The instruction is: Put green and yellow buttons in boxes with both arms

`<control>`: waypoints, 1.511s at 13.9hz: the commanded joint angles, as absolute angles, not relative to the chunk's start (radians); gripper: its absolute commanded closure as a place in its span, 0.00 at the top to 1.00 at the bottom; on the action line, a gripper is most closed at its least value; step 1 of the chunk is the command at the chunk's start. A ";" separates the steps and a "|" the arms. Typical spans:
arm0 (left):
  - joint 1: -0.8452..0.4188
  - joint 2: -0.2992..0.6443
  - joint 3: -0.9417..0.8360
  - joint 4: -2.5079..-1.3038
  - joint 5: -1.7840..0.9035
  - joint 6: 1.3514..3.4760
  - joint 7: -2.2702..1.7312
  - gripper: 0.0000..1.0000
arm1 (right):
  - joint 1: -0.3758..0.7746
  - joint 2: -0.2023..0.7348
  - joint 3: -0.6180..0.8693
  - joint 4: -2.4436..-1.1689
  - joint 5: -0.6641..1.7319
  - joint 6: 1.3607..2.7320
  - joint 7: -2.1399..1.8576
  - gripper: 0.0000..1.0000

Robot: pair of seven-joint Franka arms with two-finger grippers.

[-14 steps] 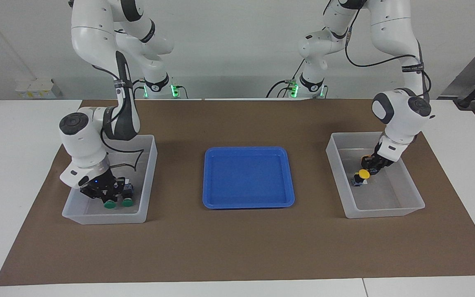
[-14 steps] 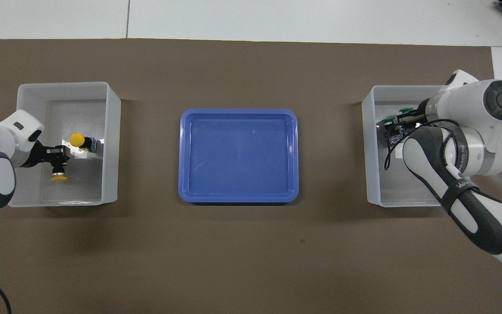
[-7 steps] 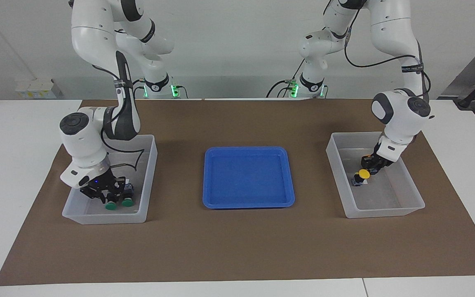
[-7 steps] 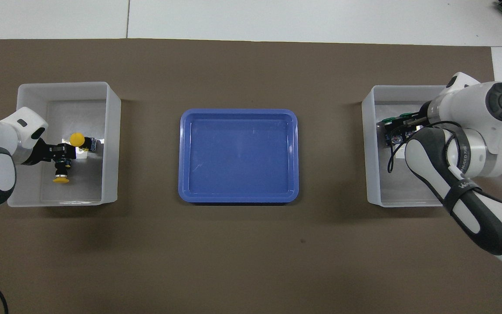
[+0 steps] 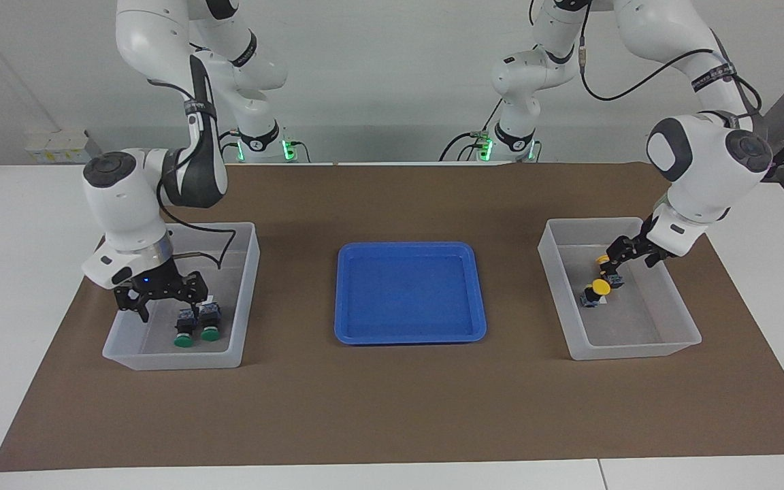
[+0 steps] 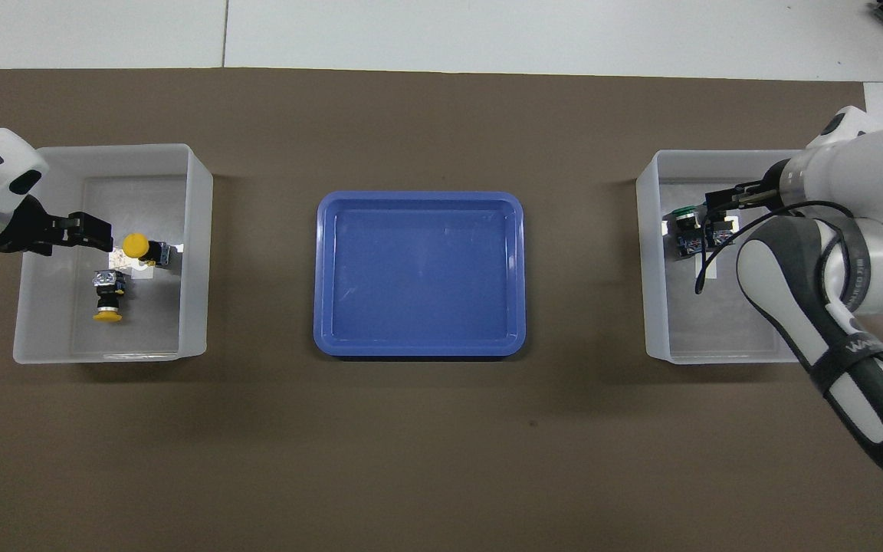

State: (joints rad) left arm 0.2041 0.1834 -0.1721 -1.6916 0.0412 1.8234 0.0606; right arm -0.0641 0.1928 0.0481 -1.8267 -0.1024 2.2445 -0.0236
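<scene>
Two green buttons lie side by side in the box at the right arm's end; in the overhead view one green cap shows in that box and the other is partly hidden. My right gripper hangs open and empty just above them, also in the overhead view. Two yellow buttons lie in the box at the left arm's end, also seen from overhead. My left gripper is open and empty above them, over that box's edge in the overhead view.
A shallow blue tray sits in the middle of the brown mat between the two boxes, with nothing in it; it also shows in the overhead view.
Both grippers have opened, let go of a button each and risen. The green button now lies beside the other green one; the yellow one lies in its box. The left gripper drew back toward the box's edge.
</scene>
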 commanded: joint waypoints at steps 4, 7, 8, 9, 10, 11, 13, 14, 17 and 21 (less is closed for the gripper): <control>0.156 0.066 -0.184 -1.631 0.061 1.720 0.067 0.90 | -0.034 0.057 0.061 -1.807 -0.092 2.016 0.096 1.00; 0.147 0.017 -0.199 -1.634 0.061 1.675 0.064 0.92 | -0.034 0.000 0.072 -1.801 -0.054 1.912 0.115 1.00; 0.141 0.008 -0.201 -1.635 0.060 1.671 0.063 1.00 | -0.038 -0.009 0.071 -1.796 -0.052 1.887 0.114 1.00; 0.138 0.006 -0.204 -1.641 0.060 1.674 0.064 1.00 | -0.044 -0.014 0.069 -1.781 -0.052 1.863 0.112 1.00; 0.132 0.002 -0.204 -1.650 0.060 1.675 0.067 1.00 | -0.046 -0.015 0.069 -1.761 -0.052 1.823 0.113 1.00; 0.136 -0.008 -0.204 -1.666 0.060 1.675 0.077 1.00 | -0.045 -0.018 0.068 -1.746 -0.054 1.795 0.112 1.00; 0.143 -0.024 -0.204 -1.703 0.060 1.689 0.077 1.00 | -0.046 -0.035 0.066 -1.741 -0.052 1.760 0.112 1.00; 0.140 -0.026 -0.204 -1.703 0.060 1.687 0.077 1.00 | -0.048 -0.038 0.066 -1.743 -0.052 1.749 0.109 1.00; 0.130 -0.026 -0.204 -1.701 0.060 1.692 0.068 1.00 | -0.040 -0.043 0.066 -1.749 -0.052 1.744 0.109 1.00; 0.121 -0.021 -0.207 -1.710 0.052 1.782 0.063 1.00 | -0.048 -0.044 0.066 -1.755 -0.052 1.744 0.106 1.00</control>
State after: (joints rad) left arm 0.1362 0.0070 -0.2128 -1.6694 0.0480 1.7415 0.0623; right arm -0.0333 -0.0322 0.0601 -1.7482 -0.0679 1.7616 0.0980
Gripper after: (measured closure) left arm 0.000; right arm 0.000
